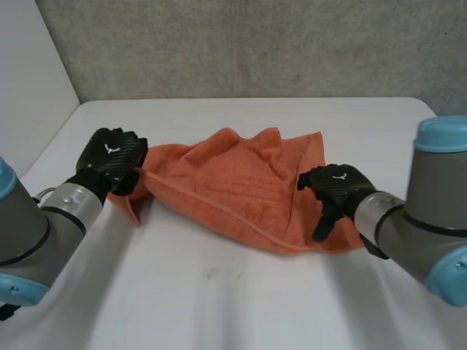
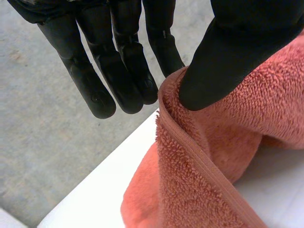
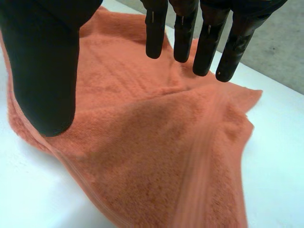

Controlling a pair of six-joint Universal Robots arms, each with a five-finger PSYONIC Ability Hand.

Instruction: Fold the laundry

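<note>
I find open table (image 1: 219, 292) in front of the rumpled towel (image 1: 233, 189) and behind it, up to the wall (image 1: 255, 44).

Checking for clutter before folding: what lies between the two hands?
The bunched orange towel, reaching from left hand to right hand, as the head view shows.

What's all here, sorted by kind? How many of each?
Orange towel: 1
Black hands: 2 (left hand pinching the towel's edge, right hand open at its other end)
White table: 1
Total: 4
</note>
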